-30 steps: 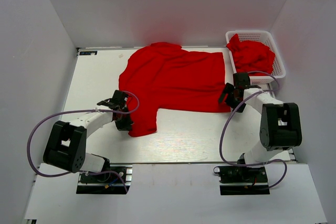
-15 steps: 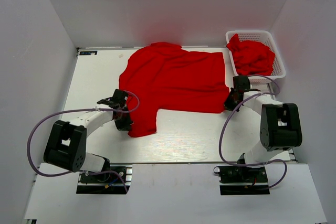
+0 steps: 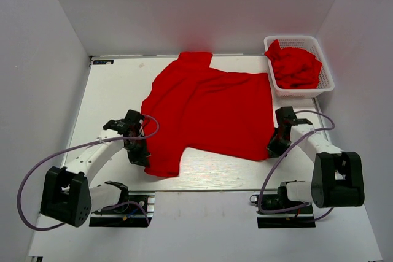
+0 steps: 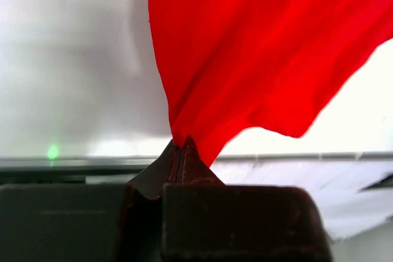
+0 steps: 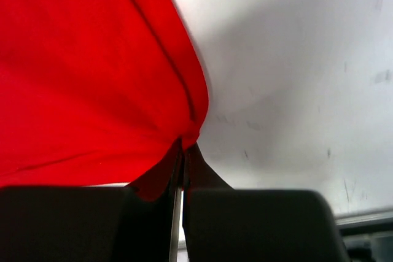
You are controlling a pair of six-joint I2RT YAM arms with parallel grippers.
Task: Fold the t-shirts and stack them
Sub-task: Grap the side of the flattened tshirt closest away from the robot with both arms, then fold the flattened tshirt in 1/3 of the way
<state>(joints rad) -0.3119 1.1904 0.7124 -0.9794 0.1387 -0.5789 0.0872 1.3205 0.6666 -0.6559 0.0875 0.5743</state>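
Item: 1 plain bright red soft cloth t-shirt [image 3: 209, 111], short sleeves, no print.
Position: spread on the white surface [image 3: 110, 90], just beside the white plastic lattice basket [image 3: 303, 92]. Its hem end is nearest the basket and its neck end farthest from it.
Appearance: mostly flat, with shallow wrinkles. 1 sleeve points to the far edge of the surface, in line with the basket. The other sleeve points to the arm bases. The cloth rises in a taut fan at each pinch point.
Other stock: crumpled red t-shirts [image 3: 296, 65] heaped inside the basket, count not readable.
Left gripper [image 4: 178, 145]: jaws closed on a thin pinch of the shirt's edge, at the near sleeve, the end farthest from the basket.
Right gripper [image 5: 183, 145]: jaws closed on the near hem corner, the end closest to the basket.
Handling, judged: light, limp and not fragile. It holds no shape of its own, sags between the 2 holds, and drags on the surface rather than sliding freely.
Grip points, judged: take edges and corners, not the mid-panel. A seam or hem gives a thicker bite.
Caution, judged: a thin pinch can slip out under tension, so keep both holds level to prevent bunching.
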